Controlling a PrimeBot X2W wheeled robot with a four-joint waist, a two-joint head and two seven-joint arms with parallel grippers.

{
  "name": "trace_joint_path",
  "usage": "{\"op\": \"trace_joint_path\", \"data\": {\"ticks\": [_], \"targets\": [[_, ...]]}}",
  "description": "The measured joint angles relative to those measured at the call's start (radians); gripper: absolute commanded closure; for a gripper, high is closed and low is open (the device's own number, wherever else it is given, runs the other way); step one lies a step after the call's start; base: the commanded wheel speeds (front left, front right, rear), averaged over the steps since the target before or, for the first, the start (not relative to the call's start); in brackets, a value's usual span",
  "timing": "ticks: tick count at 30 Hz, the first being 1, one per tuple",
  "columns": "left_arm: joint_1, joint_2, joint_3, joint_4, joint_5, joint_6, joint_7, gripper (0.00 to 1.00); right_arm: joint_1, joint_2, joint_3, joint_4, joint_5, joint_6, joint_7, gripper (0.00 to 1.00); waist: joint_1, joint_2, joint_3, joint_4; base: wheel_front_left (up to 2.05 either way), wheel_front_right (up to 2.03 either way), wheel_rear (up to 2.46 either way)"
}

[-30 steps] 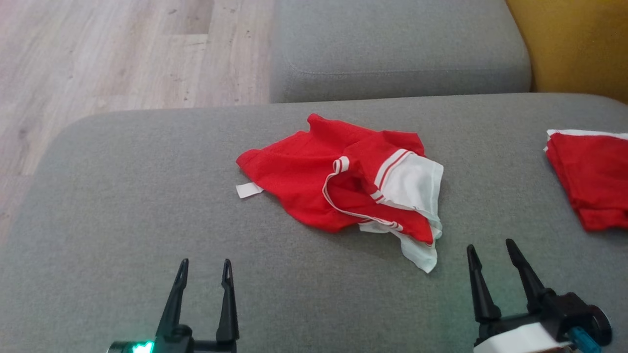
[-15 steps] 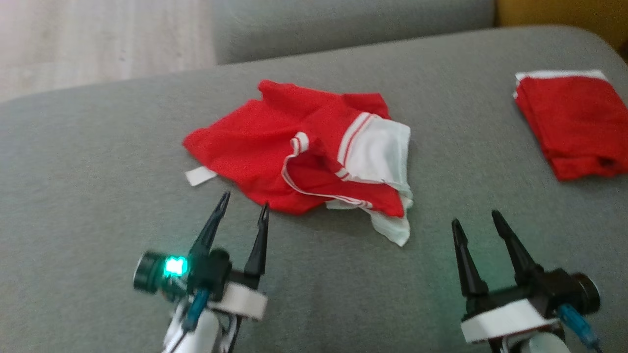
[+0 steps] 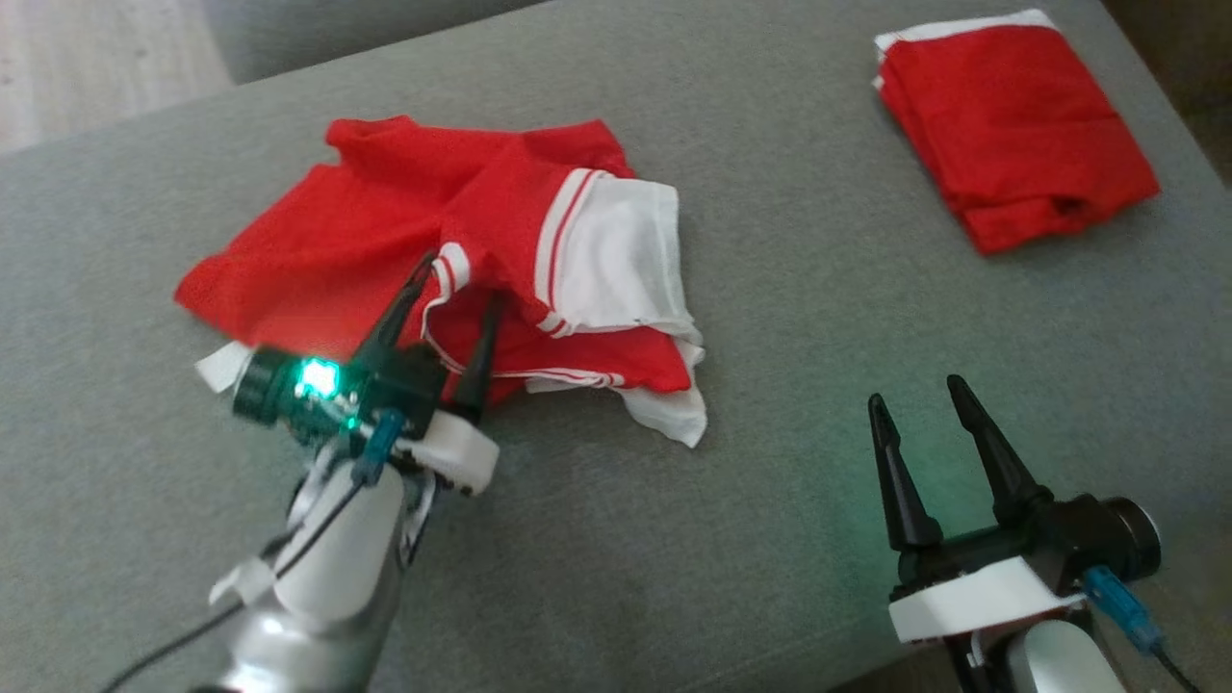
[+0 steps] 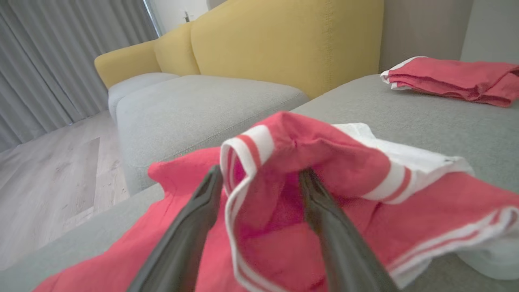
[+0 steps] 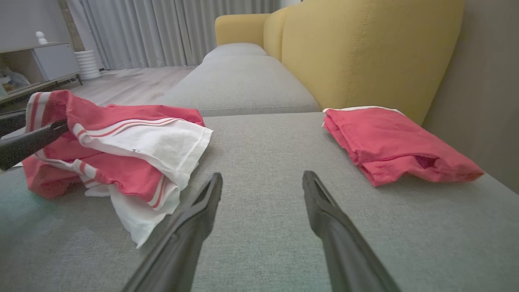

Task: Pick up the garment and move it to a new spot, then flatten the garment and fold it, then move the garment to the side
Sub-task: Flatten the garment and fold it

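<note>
Jaws of left gripper (image 3: 458,281) gape apart, straddling a raised striped fold of crumpled red-and-white mesh garment (image 3: 318,241) mid grey fabric sofa seat (image 3: 770,539), w/ nothing gripped yet; right gripper (image 3: 914,391) spread too, empty. Risk: pinching trim only, so cloth slips on lift.

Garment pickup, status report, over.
Left gripper open, straddling a striped fold of the crumpled garment. Right gripper open above bare cushion. Folded red garment apart, far right.
</note>
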Motion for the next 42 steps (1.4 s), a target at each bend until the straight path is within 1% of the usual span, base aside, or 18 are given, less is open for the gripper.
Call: {"op": "trace_joint_path", "data": {"ticks": [1, 4, 8, 11, 15, 16, 18, 20, 21, 23, 25, 28, 30, 36, 39, 40, 41, 42], "targets": [[-0.017, 0.004, -0.004, 0.007, 0.007, -0.007, 0.000, 1.00, -0.002, 0.000, 0.002, 0.000, 0.001, 0.000, 0.000, 0.00, 0.0000, 0.0000, 0.004, -0.010, 0.00, 0.00, 0.00], [-0.077, 0.016, -0.034, 0.001, 0.029, -0.036, 0.000, 1.00, -0.007, 0.000, 0.007, 0.006, 0.001, 0.000, 0.000, 0.00, 0.0000, 0.0000, 0.010, -0.037, 0.00, 0.00, 0.00], [-0.178, 0.026, -0.080, -0.050, 0.055, -0.078, 0.000, 1.00, -0.013, 0.000, 0.019, 0.008, 0.018, 0.000, 0.000, 0.00, -0.0001, 0.0000, -0.001, -0.064, 0.00, 0.00, 0.00], [-0.277, 0.026, -0.109, -0.072, 0.062, -0.112, -0.001, 1.00, -0.012, 0.000, 0.033, 0.010, 0.027, 0.000, 0.000, 0.00, -0.0003, 0.0000, -0.016, -0.083, 0.00, 0.00, 0.00], [-0.424, 0.025, -0.133, -0.070, 0.061, -0.141, -0.001, 1.00, -0.011, 0.000, 0.039, 0.010, 0.044, 0.000, 0.000, 0.00, -0.0003, 0.0000, -0.037, -0.107, 0.00, 0.00, 0.00], [-0.506, 0.018, -0.130, -0.062, 0.022, -0.154, -0.002, 1.00, -0.011, 0.000, 0.043, 0.010, 0.046, 0.000, 0.000, 0.00, -0.0003, 0.0000, -0.046, -0.117, 0.00, 0.00, 0.00], [-0.598, 0.017, -0.130, -0.058, -0.001, -0.157, -0.002, 1.00, -0.010, 0.000, 0.043, 0.010, 0.046, 0.000, 0.000, 0.00, -0.0003, 0.0000, -0.052, -0.122, 0.00, 0.00, 0.00], [-0.691, 0.011, -0.127, -0.055, -0.034, -0.158, -0.002, 1.00, -0.009, 0.000, 0.041, 0.010, 0.046, 0.000, 0.000, 0.00, -0.0003, 0.0000, -0.057, -0.118, 0.00, 0.00, 0.00], [-0.771, 0.003, -0.116, -0.057, -0.069, -0.161, -0.003, 1.00, -0.009, 0.000, 0.036, 0.010, 0.046, 0.000, 0.000, 0.00, -0.0003, 0.0000, -0.061, -0.106, 0.00, 0.00, 0.00], [-0.830, 0.002, -0.106, -0.062, -0.101, -0.166, -0.003, 1.00, -0.009, 0.000, 0.031, 0.010, 0.041, 0.000, 0.000, 0.00, -0.0003, 0.0000, -0.066, -0.089, 0.00, 0.00, 0.00], [-0.854, 0.004, -0.085, -0.063, -0.134, -0.166, -0.003, 1.00, -0.009, 0.000, 0.028, 0.008, 0.034, 0.000, 0.000, 0.00, -0.0003, 0.0000, -0.070, -0.069, 0.00, 0.00, 0.00], [-0.820, 0.024, -0.048, -0.063, -0.193, -0.166, -0.003, 1.00, -0.008, 0.000, 0.020, 0.003, 0.031, 0.000, 0.000, 0.00, -0.0003, 0.0000, -0.077, -0.034, 0.00, 0.00, 0.00], [-0.738, 0.049, -0.031, -0.056, -0.238, -0.166, -0.006, 1.00, -0.007, 0.000, 0.018, 0.002, 0.019, 0.000, 0.000, 0.00, -0.0003, 0.0000, -0.080, -0.008, 0.00, 0.00, 0.00], [-0.317, 0.125, -0.034, 0.021, -0.367, -0.166, 0.026, 1.00, 0.003, 0.000, 0.000, -0.006, -0.005, 0.000, 0.000, 0.00, -0.0003, 0.0000, -0.077, 0.068, 0.00, 0.00, 0.00], [-0.185, 0.154, -0.037, 0.079, -0.400, -0.166, 0.025, 1.00, 0.001, 0.000, 0.002, -0.007, -0.015, 0.000, 0.000, 0.00, -0.0003, 0.0000, -0.056, 0.092, 0.00, 0.00, 0.00], [-0.166, 0.159, -0.028, 0.099, -0.416, -0.166, 0.024, 0.96, 0.000, 0.000, 0.003, -0.007, -0.018, 0.000, 0.000, 0.00, -0.0002, 0.0000, -0.048, 0.098, 0.00, 0.00, 0.00], [-0.157, 0.161, -0.021, 0.114, -0.425, -0.165, 0.020, 0.61, -0.001, 0.000, 0.004, -0.006, -0.019, 0.000, 0.000, 0.00, -0.0001, 0.0000, -0.040, 0.102, 0.00, 0.00, 0.00], [-0.156, 0.163, -0.013, 0.120, -0.426, -0.160, 0.014, 0.00, -0.002, 0.000, 0.004, -0.006, -0.019, 0.000, 0.000, 0.00, -0.0001, 0.0000, -0.034, 0.106, 0.00, 0.00, 0.00]]}}
